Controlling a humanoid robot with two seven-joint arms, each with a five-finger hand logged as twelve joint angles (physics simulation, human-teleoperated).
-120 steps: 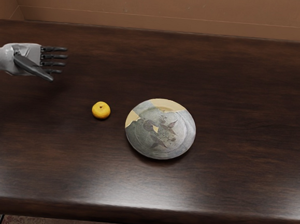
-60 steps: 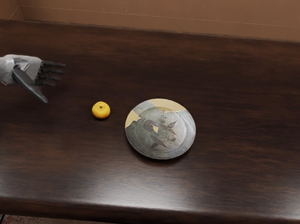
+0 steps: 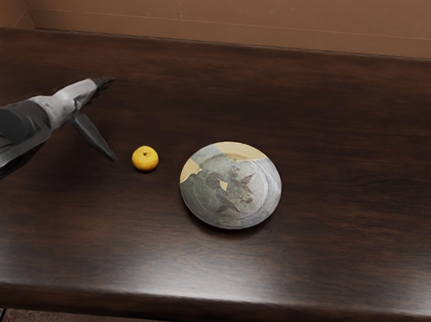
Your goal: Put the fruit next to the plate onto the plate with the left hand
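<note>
Left hand (image 3: 78, 102): I read it as open and holding nothing. The fingers (image 3: 102, 83) run out straight toward the far right, and the thumb (image 3: 96, 138) is splayed down and to the right. It is seen nearly edge-on, so I cannot tell how far apart the fingers are.
Arm: enters from the left edge and slants up and to the right over the bench (image 3: 332, 103).
Right arm: not in view.
Fruit (image 3: 145, 158): small, orange and round, sitting on the bare bench just left of the plate (image 3: 231, 184), with a narrow gap between them. It is not on the plate.
Plate: grey with a dark pattern, near mid-bench, nothing on it.
Key relation: the fruit lies to the right of the hand and somewhat nearer the camera. The thumb tip is near its left side but not touching. Hand, fruit and plate stand roughly in a row from left to right.
Long axis: none that I can make out, so in my judgement the angle of grasp matters little.
Step in hand: the approach, as I judge it. No grasp is made.
Next move calls for: bringing the palm over the fruit and closing around it.
Risk: a round fruit may roll if the thumb nudges it first.
</note>
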